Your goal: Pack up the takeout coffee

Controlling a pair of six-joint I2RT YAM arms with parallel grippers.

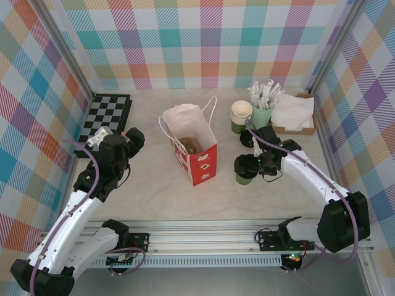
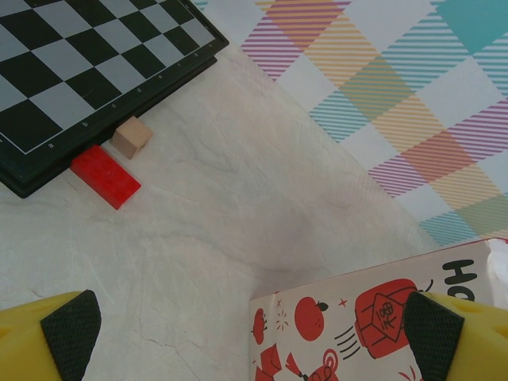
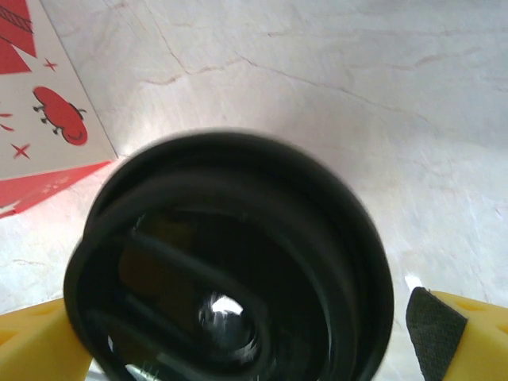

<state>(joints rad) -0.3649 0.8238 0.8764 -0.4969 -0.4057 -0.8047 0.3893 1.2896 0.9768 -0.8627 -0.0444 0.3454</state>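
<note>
Black-lidded, the takeout coffee [image 3: 230, 262] sits under the right claw [image 3: 238, 337], whose jaws stand wide on either side of it, gripping nothing. Closing on the lid rim rather than the paper wall could, I judge, pop the lid or tip the cup. Left of this claw stands the tall paper bag [image 1: 192, 145], its handles liable to snag a low carry. Beyond the claw, lidless cups [image 1: 241, 114] stand near. The left claw [image 2: 252, 329], wide open and empty, hovers beside the bag, not steadying it.
</note>
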